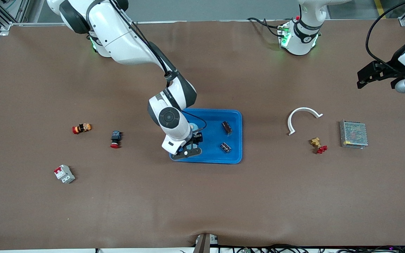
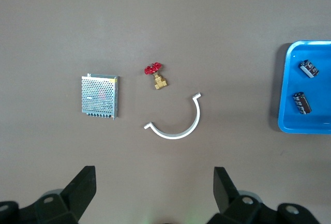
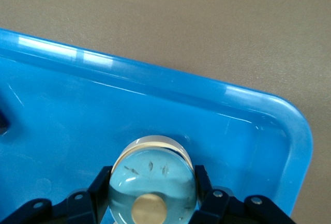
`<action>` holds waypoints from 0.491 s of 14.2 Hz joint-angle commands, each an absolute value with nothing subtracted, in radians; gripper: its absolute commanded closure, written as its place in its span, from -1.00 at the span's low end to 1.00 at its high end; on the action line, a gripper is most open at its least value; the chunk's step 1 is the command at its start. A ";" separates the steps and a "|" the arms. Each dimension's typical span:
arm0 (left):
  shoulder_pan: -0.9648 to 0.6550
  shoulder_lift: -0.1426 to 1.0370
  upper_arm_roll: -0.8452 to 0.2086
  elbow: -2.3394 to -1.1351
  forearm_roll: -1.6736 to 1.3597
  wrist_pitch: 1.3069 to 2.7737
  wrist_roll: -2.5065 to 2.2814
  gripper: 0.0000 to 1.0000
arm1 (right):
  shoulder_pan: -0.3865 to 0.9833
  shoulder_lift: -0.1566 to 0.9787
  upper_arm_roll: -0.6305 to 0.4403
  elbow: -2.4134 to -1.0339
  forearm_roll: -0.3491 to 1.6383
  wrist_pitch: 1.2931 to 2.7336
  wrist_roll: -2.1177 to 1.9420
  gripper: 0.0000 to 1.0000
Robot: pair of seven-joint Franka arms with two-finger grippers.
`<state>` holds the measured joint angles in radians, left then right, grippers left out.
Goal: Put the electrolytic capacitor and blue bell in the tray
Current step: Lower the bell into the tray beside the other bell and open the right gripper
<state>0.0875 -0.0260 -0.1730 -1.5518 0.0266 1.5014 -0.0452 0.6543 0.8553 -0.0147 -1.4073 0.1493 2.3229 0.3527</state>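
Bell gripped, apparently inside tray

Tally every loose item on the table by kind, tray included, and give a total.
Capacitors in tray: 2
Blue bell, held over tray by right claw: 1
Tray: 1
Push buttons: 2
Circuit breaker: 1
White curved clip: 1
Brass valve: 1
Mesh box: 1
Total: 10

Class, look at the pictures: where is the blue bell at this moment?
The blue bell is held in the shut right gripper inside the tray, at the tray's end toward the right arm, apart from the two capacitors.
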 commanded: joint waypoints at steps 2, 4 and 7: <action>0.089 -0.044 -0.173 -1.565 0.006 1.502 -0.058 -1.00 | 0.670 0.862 -0.026 -1.402 0.118 2.335 0.391 -0.11; 0.091 -0.044 -0.173 -1.565 0.006 1.502 -0.058 -1.00 | 0.672 0.865 -0.026 -1.401 0.117 2.335 0.397 -0.12; 0.089 -0.044 -0.173 -1.565 0.006 1.502 -0.058 -1.00 | 0.678 0.865 -0.028 -1.402 0.117 2.336 0.397 -0.16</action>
<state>0.0875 -0.0260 -0.1730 -1.5518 0.0266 1.5014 -0.0452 0.6599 0.8598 -0.0147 -1.4073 0.1347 2.3257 0.3679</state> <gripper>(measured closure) 0.000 0.317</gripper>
